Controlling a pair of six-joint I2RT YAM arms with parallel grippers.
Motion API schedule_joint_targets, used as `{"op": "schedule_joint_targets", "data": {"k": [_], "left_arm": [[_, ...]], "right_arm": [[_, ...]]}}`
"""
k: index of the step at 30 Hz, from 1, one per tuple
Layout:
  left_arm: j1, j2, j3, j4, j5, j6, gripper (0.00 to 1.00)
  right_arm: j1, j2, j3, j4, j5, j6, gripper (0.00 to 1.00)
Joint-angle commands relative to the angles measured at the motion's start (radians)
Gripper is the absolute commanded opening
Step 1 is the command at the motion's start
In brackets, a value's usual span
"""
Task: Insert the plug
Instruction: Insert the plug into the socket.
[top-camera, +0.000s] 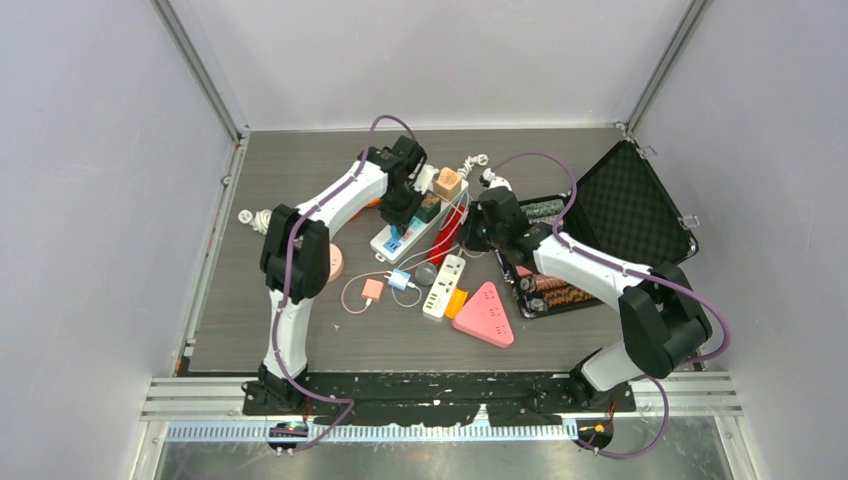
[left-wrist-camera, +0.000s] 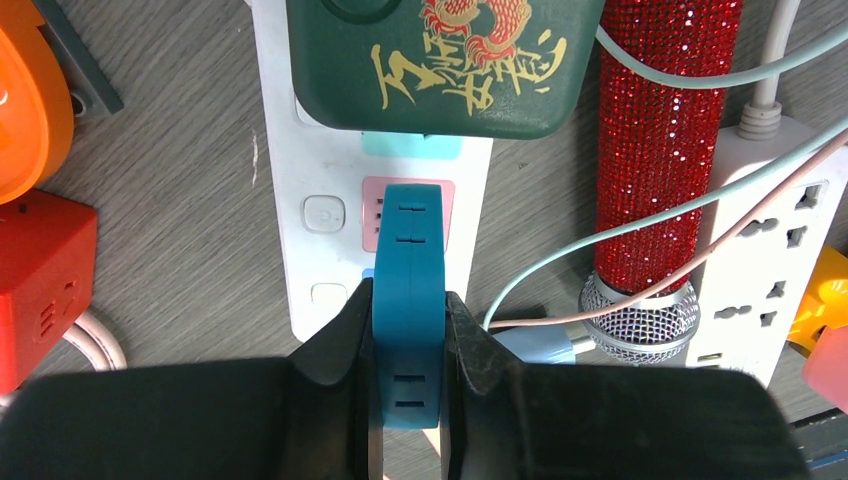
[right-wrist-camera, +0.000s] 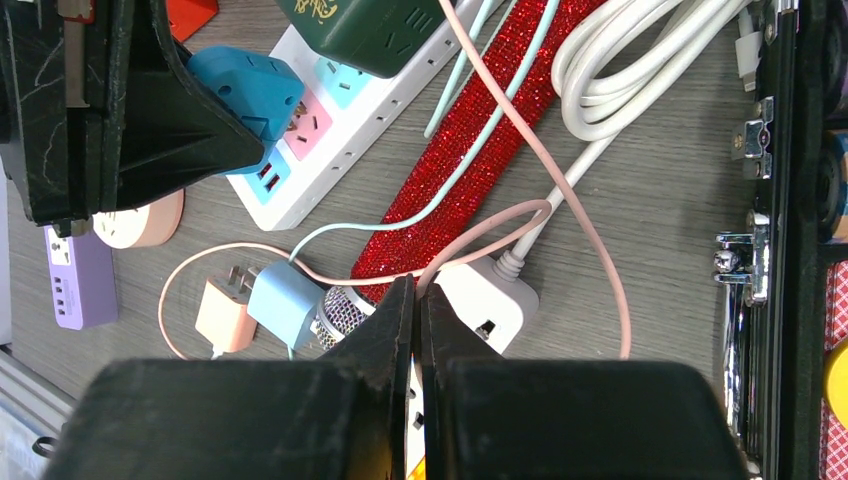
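My left gripper (left-wrist-camera: 408, 298) is shut on a teal-blue plug adapter (left-wrist-camera: 410, 240), holding it by its sides. The plug is down over the pink socket (left-wrist-camera: 376, 205) of a white power strip (left-wrist-camera: 295, 150), just below a dark green adapter (left-wrist-camera: 440, 60) plugged into the same strip. Its prongs are hidden. From the right wrist view the plug (right-wrist-camera: 245, 85) sits low against the strip (right-wrist-camera: 330, 130). From above, the left gripper (top-camera: 402, 212) is over the strip (top-camera: 405, 238). My right gripper (right-wrist-camera: 418, 290) is shut on the pink cable, above a second white strip (right-wrist-camera: 490, 300).
A red glitter microphone (left-wrist-camera: 655, 150) lies between the two strips, with pink and mint cables across it. A pink charger (right-wrist-camera: 222, 318) and a light blue charger (right-wrist-camera: 285, 300) lie nearby. An open black case (top-camera: 620, 220) is on the right, a pink triangular block (top-camera: 487, 315) near front.
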Motion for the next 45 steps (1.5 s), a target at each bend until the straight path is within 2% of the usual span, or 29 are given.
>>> {"op": "schedule_joint_targets", "data": {"k": [1, 9, 15, 24, 27, 34, 43, 45], "left_arm": [[0.001, 0.025, 0.046, -0.032, -0.027, 0.025, 0.0], [0.001, 0.073, 0.101, -0.091, -0.017, 0.067, 0.0], [0.0, 0.086, 0.063, -0.048, 0.016, 0.041, 0.0], [0.0, 0.123, -0.018, -0.024, -0.036, 0.002, 0.0], [0.002, 0.136, -0.002, -0.035, -0.051, -0.012, 0.0], [0.003, 0.175, 0.08, -0.113, -0.201, -0.016, 0.0], [0.003, 0.212, 0.146, -0.181, -0.208, -0.003, 0.0], [0.003, 0.2, 0.138, -0.164, -0.183, -0.001, 0.06]], "right_arm": [[-0.006, -0.008, 0.038, 0.003, 0.001, -0.003, 0.05], [-0.005, -0.007, 0.039, 0.001, -0.024, -0.001, 0.05], [-0.005, -0.004, 0.041, 0.0, -0.024, 0.001, 0.05], [-0.005, -0.007, 0.038, 0.001, -0.024, 0.003, 0.05], [-0.004, -0.007, 0.039, 0.001, -0.024, 0.004, 0.05], [-0.006, -0.009, 0.04, -0.001, -0.024, 0.008, 0.05], [-0.008, -0.024, 0.037, -0.002, 0.012, 0.007, 0.05], [-0.008, -0.025, 0.038, -0.002, 0.014, 0.007, 0.05]]}}
